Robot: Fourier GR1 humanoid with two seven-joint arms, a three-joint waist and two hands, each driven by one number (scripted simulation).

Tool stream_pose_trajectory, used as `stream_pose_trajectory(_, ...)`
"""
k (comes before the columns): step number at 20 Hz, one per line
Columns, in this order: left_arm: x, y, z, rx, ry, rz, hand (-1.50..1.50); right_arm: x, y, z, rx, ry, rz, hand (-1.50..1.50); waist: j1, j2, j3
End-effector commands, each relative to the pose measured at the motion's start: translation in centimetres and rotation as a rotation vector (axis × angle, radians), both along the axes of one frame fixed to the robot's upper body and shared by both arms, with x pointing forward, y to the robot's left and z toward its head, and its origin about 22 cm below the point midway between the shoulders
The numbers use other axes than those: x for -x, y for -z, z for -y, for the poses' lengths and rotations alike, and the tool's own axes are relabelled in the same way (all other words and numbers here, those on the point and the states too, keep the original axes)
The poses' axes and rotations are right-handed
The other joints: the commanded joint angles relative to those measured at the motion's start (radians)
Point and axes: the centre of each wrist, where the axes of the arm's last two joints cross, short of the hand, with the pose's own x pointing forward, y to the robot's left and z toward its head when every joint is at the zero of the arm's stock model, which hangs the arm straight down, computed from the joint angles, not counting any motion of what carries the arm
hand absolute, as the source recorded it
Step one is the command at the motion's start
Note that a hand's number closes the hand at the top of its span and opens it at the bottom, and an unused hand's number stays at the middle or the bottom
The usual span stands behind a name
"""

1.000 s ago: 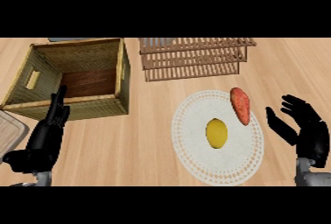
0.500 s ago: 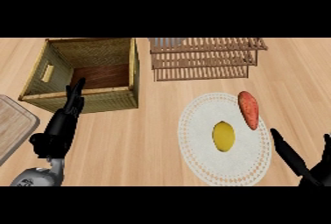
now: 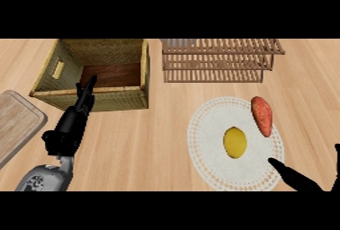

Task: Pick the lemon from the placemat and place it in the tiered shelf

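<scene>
A yellow lemon lies in the middle of a round white placemat at the right. The wooden tiered shelf stands at the back, beyond the placemat. My right hand shows at the lower right corner, fingers straight, its thumb over the placemat's front edge, a short way from the lemon and not touching it. My left hand rests at the left with fingers pointing up, in front of the basket, holding nothing.
An orange-red sweet potato lies on the placemat's right side, close to the lemon. A woven basket stands at the back left. A wooden cutting board sits at the far left edge.
The view has shifted, so everything sits further right. My right hand has dropped toward the lower right corner, mostly out of view. The lemon has not moved on the placemat.
</scene>
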Motion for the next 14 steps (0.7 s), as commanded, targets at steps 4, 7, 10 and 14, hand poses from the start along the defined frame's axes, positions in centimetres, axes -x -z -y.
stream_pose_trajectory(4, -0.3, 1.4, 1.1, 0.017, 0.036, -0.099, 0.00, 1.0, -4.1, -1.0, 0.100, -0.111, -0.287, -1.50, 0.008, 0.015, -0.013)
stream_pose_trajectory(7, -0.7, 0.3, 1.2, 0.015, 0.028, -0.079, 0.00, 0.5, -5.3, -1.3, 0.159, -0.162, -0.459, -1.50, 0.024, 0.016, -0.012)
stream_pose_trajectory(10, -0.6, 1.6, 0.5, -0.009, 0.036, -0.104, 0.00, 0.5, -7.1, -2.4, 0.229, -0.182, -0.578, -1.50, 0.022, 0.019, -0.014)
stream_pose_trajectory(14, -1.2, 1.0, 1.4, 0.005, 0.046, -0.090, 0.00, -1.1, -10.0, -4.0, 0.253, -0.138, -0.674, -1.50, 0.034, 0.017, -0.011)
